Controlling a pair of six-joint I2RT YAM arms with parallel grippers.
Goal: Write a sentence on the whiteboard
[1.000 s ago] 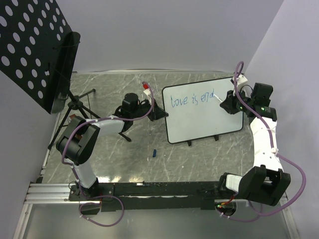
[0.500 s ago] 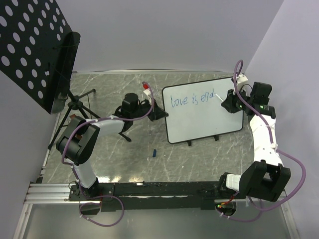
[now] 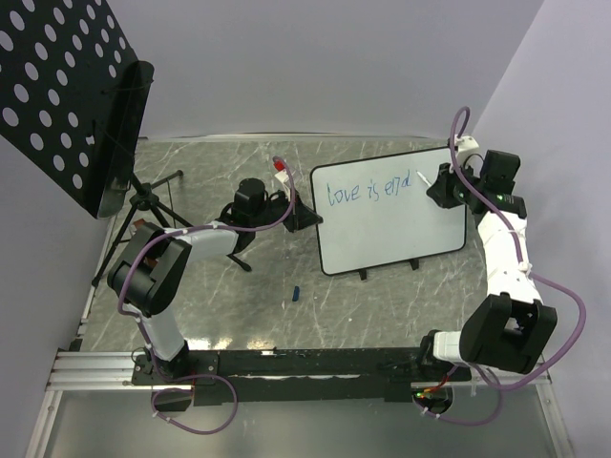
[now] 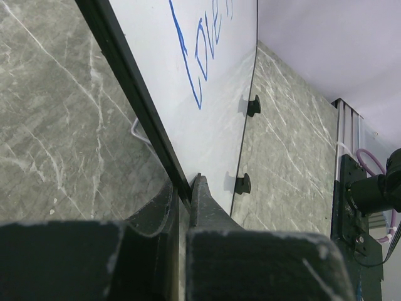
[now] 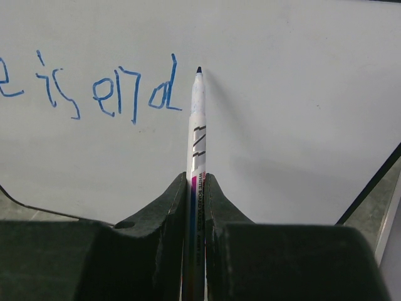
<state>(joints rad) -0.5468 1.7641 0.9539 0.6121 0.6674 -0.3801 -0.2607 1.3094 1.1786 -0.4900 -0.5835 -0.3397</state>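
Observation:
The whiteboard (image 3: pixel 401 229) stands tilted on small black feet at the middle right of the table. The sentence (image 3: pixel 368 189) on it reads "love is end" in blue. My left gripper (image 3: pixel 305 218) is shut on the board's black left rim, seen in the left wrist view as the gripper (image 4: pixel 185 187) pinching the whiteboard (image 4: pixel 219 94). My right gripper (image 3: pixel 439 185) is shut on a white marker (image 5: pixel 198 119). The marker's blue tip sits just right of the "d" of the sentence (image 5: pixel 106 94), at or very close to the whiteboard (image 5: pixel 294 94).
A black perforated panel (image 3: pixel 57 86) on a tripod stand (image 3: pixel 143 205) fills the back left. A small blue cap (image 3: pixel 297 293) lies on the marble table in front of the board. The pale grey side wall rises close behind the right arm.
My right gripper has shifted slightly up and to the right with the marker, away from the end of the "d". The writing and the left gripper are unchanged.

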